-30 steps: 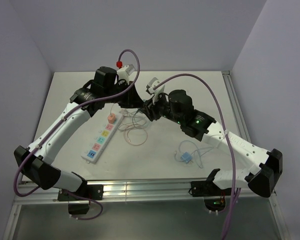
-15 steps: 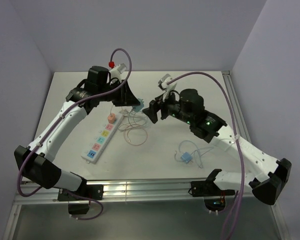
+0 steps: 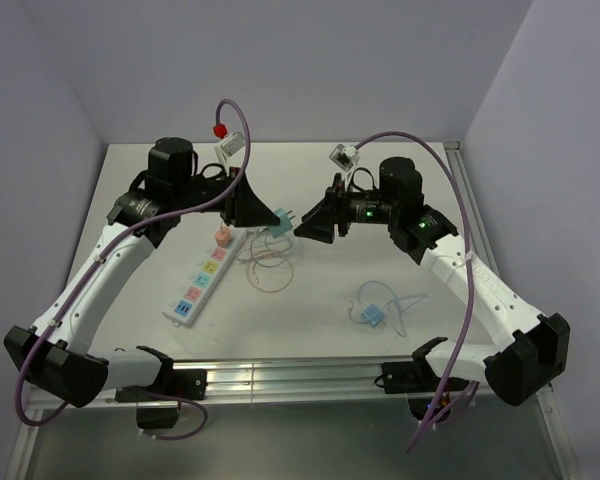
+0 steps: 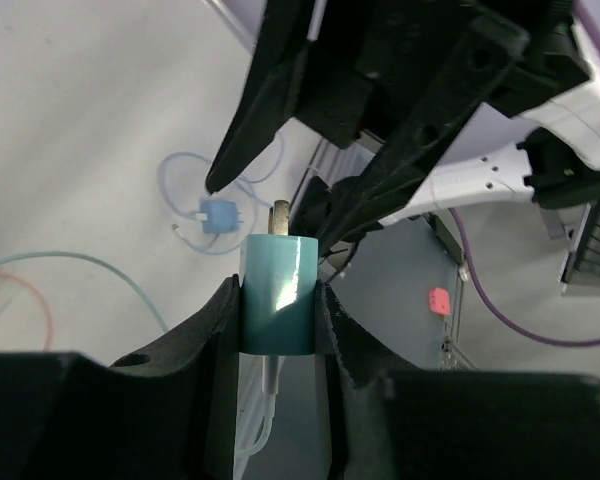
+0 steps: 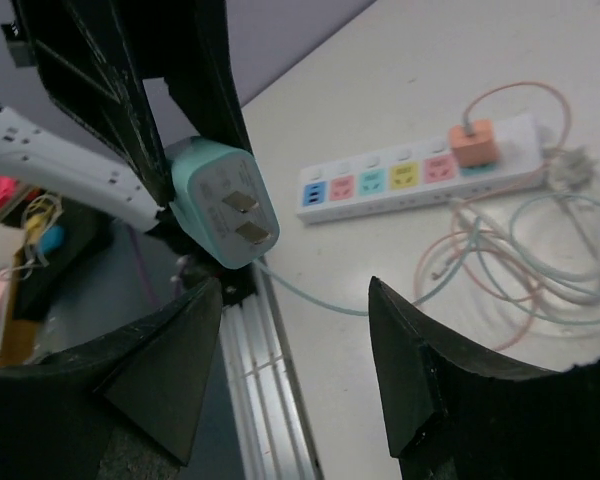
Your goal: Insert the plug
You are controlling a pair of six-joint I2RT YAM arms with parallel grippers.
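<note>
Looking at the teal plug (image 4: 278, 290) first: it's up in the air over the middle of the table (image 3: 420, 200), pinched across its body by the left gripper (image 3: 265, 215), one finger on each side. Its two flat prongs (image 5: 242, 220) stick out to the right, straight at the right gripper (image 3: 305, 228). So the long axis runs left-right, roughly level with the tabletop rather than aimed down at it. The right gripper has its fingers spread with nothing between them. It sits just beside the prongs without touching.

Below and to the left lies the power strip (image 3: 202, 278), running from near-left to far-right. An orange plug (image 3: 222, 237) already fills its far end socket, and the coloured sockets nearer to us look free.

As we read it, the step in hand is passing the plug from the left gripper to the right. If it then goes into the strip, we'd want to:
- roll the right wrist so the prongs face straight down
- match the blade angle to the slots on the strip
- keep the pinch firm so the body can't twist
- come down square, since a tilted approach would probably skid the strip along the table
</note>
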